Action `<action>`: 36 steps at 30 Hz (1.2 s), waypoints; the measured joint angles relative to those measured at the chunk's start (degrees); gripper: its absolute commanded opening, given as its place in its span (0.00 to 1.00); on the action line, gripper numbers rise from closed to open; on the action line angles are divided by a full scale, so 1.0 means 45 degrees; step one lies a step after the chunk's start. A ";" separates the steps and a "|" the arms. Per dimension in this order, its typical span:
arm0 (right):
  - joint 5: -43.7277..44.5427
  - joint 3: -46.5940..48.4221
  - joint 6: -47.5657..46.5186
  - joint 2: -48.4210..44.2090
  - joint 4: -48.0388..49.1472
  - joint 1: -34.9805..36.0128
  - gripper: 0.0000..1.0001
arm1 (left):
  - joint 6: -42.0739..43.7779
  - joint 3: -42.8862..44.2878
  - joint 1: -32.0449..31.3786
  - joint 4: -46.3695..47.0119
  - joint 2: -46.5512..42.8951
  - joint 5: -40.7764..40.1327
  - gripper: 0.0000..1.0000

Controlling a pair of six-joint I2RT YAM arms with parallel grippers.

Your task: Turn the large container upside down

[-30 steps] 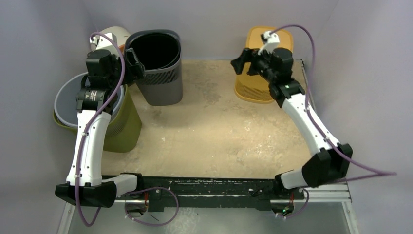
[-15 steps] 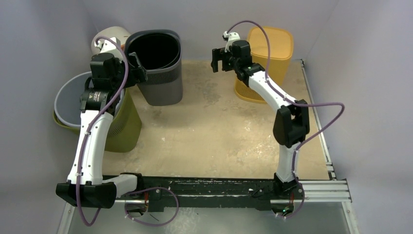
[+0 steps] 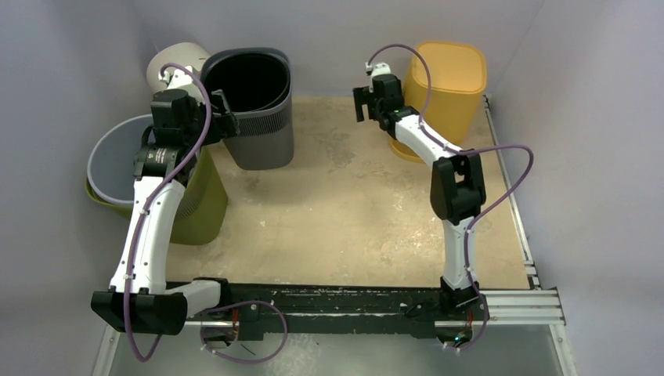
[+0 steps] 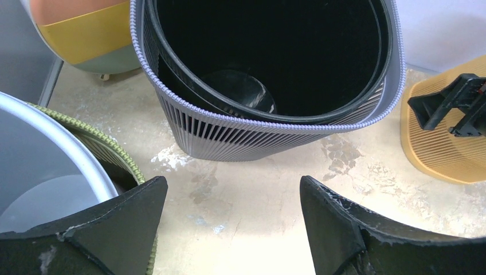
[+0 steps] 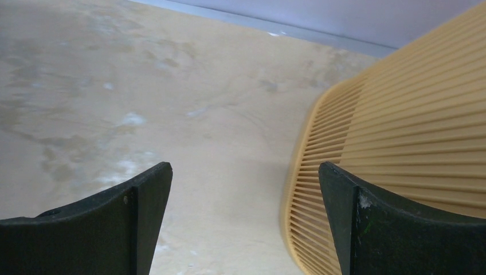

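Note:
The large yellow slatted container (image 3: 448, 84) stands at the back right with its closed base up and its rim on the table. It also shows in the right wrist view (image 5: 401, 137) and the left wrist view (image 4: 441, 146). My right gripper (image 3: 362, 102) is open and empty, just left of the container and pushing against it; its jaws (image 5: 245, 172) hang over bare table. My left gripper (image 3: 223, 117) is open and empty (image 4: 232, 189), by the near left side of a dark grey bin (image 3: 254, 106).
The dark grey ribbed bin (image 4: 269, 86) stands upright with a black liner inside. A green bin (image 3: 196, 204) holding a grey bucket (image 3: 117, 157) stands at the left edge. A cream and orange pot (image 3: 168, 66) is in the back left corner. Walls enclose three sides.
My right arm came down by the yellow container, its elbow swinging left. The container settled upright on its rim, a little farther back right. My left arm barely moved.

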 measured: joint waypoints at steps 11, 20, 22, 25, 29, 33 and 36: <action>0.0690 -0.2356 -0.0282 -0.0976 0.0665 -0.2958 1.00 | 0.0083 -0.0199 0.0000 0.0131 0.0000 0.0189 0.83; 0.1190 -0.3031 -0.0627 -0.1195 0.1311 -0.3575 1.00 | 0.0083 -0.0398 0.0000 0.0359 0.0000 0.0228 0.83; 0.1078 -0.3118 -0.0661 -0.1307 0.1316 -0.3575 1.00 | 0.0083 -0.0398 0.0000 0.0379 0.0000 0.0228 0.83; 0.0554 -0.3871 -0.0636 -0.2205 0.1234 -0.3526 1.00 | 0.0087 -0.0398 0.0000 0.0389 0.0000 0.0228 0.83; -0.0597 -0.4075 -0.0364 -0.3988 0.0729 -0.3332 0.97 | 0.0097 -0.0384 0.0000 0.0369 0.0000 0.0243 0.83; -0.1375 -0.3283 -0.0199 -0.5178 0.0316 -0.2356 0.93 | 0.0155 -0.0185 0.0000 0.0301 0.0015 0.0442 0.83; -0.2069 -0.1428 -0.0044 -0.4959 -0.0350 -0.1103 0.89 | 0.0189 0.0233 0.0000 0.0291 0.0010 0.0665 0.83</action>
